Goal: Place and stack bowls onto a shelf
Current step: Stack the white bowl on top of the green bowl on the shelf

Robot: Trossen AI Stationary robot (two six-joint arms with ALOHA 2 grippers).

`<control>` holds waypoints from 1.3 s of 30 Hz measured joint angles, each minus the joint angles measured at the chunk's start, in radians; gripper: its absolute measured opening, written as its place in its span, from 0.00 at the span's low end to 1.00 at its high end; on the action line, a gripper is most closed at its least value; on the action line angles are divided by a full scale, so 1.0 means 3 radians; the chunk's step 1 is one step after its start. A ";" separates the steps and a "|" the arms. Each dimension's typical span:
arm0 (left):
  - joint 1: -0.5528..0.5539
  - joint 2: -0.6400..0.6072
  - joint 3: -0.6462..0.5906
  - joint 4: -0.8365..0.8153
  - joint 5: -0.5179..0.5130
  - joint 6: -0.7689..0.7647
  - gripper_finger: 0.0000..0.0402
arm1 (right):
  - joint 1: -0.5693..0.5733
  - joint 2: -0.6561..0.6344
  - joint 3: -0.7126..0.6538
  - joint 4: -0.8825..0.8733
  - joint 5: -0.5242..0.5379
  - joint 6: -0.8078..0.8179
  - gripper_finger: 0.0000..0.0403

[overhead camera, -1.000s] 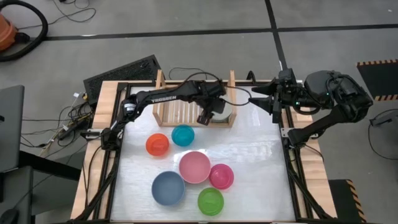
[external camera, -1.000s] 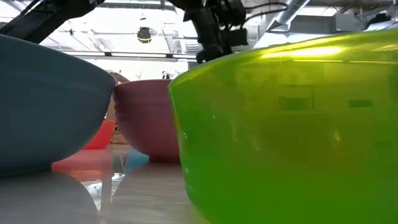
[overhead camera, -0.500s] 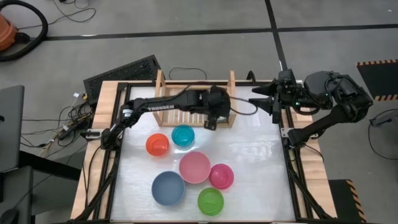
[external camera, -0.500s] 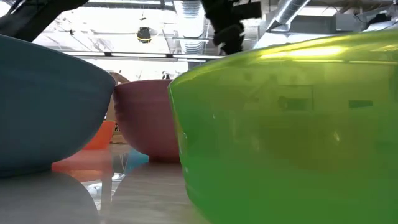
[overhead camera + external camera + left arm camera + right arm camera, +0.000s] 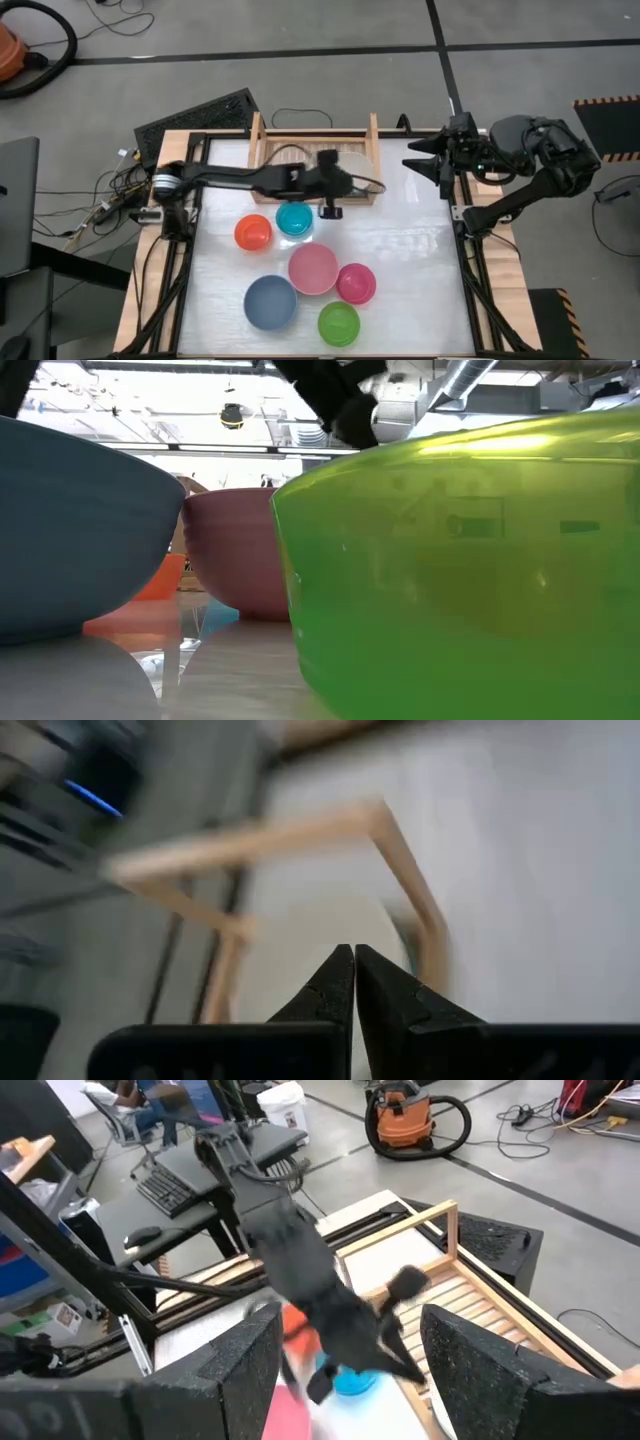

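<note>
The wooden shelf [image 5: 312, 160] stands at the table's far edge, and a pale bowl [image 5: 357, 164] rests in its right end. On the table sit the orange [image 5: 253, 232], teal [image 5: 294, 217], pink [image 5: 313, 268], magenta [image 5: 356, 283], blue [image 5: 270, 302] and lime [image 5: 338, 323] bowls. My left gripper [image 5: 330, 208] hangs shut and empty above the shelf, right of the teal bowl; its fingers [image 5: 353, 965] meet tip to tip. My right gripper [image 5: 350, 1380] waits open at the table's far right [image 5: 418, 163].
In the low view the lime bowl [image 5: 460, 570] fills the right, the blue bowl [image 5: 70, 530] the left, with the pink bowl [image 5: 235, 550] between. A keyboard [image 5: 195, 115] lies beyond the table's far left corner. Bare table top [image 5: 410, 250] lies to the right.
My left gripper has risen a little above the shelf. The pale bowl stays in the shelf. The other bowls have kept still.
</note>
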 joint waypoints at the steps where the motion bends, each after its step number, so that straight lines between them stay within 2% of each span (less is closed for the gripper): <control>1: 0.0000 -0.0114 -0.0272 0.0521 -0.0015 -0.0039 0.00 | -0.0001 0.0002 0.0000 -0.0003 0.0000 -0.0002 0.66; 4: -0.0013 -0.0242 -0.0867 0.1905 -0.0001 -0.0282 0.00 | -0.0017 0.0004 0.0000 -0.0016 0.0001 -0.0014 0.66; 6: -0.0033 -0.0241 -0.1035 0.2228 -0.0075 -0.0436 0.00 | -0.0035 0.0004 0.0000 -0.0011 0.0003 -0.0014 0.66; 13: -0.0114 0.0012 -0.1071 0.2057 -0.0369 -0.0801 0.00 | -0.0041 0.0004 0.0000 -0.0010 0.0097 -0.0013 0.66; 18: -0.0142 0.0226 -0.1016 0.1909 -0.0819 -0.1133 0.00 | -0.0041 0.0004 0.0000 -0.0010 0.0107 -0.0012 0.66; 26: -0.0094 0.0272 -0.1013 0.1892 -0.0842 -0.1158 0.00 | -0.0041 0.0004 0.0000 -0.0009 0.0110 -0.0001 0.66; 31: -0.0050 0.0373 -0.1007 0.1921 -0.0669 -0.1204 0.00 | -0.0041 0.0004 0.0000 -0.0010 0.0110 -0.0001 0.66; 39: -0.0044 0.0490 -0.0972 0.1881 -0.0801 -0.1259 0.00 | -0.0041 0.0004 0.0000 -0.0011 0.0110 -0.0001 0.66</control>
